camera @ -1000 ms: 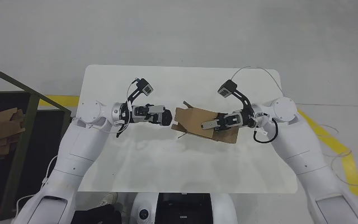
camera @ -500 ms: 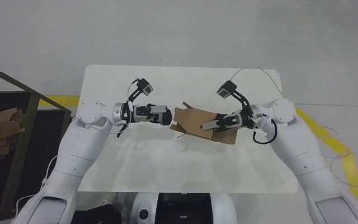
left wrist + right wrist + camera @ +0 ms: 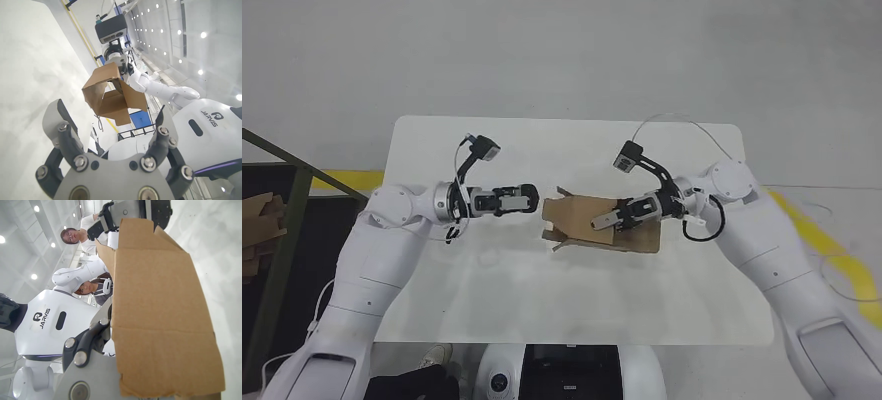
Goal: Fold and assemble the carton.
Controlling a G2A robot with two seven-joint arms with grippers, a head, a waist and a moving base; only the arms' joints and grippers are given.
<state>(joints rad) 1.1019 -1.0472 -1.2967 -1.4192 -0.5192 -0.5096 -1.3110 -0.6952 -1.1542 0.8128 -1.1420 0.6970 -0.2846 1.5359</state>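
Industrial test hall: high ceiling spotlights (image 3: 203,34), yellow floor tape (image 3: 350,180), white worktable (image 3: 572,135).

plain brown carton (image 3: 567,214) on a white table (image 3: 542,300).

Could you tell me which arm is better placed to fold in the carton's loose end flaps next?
Probably the left. The left gripper is open and empty, facing the flapped end of the carton without touching it, while the right gripper is clamped on its wall.
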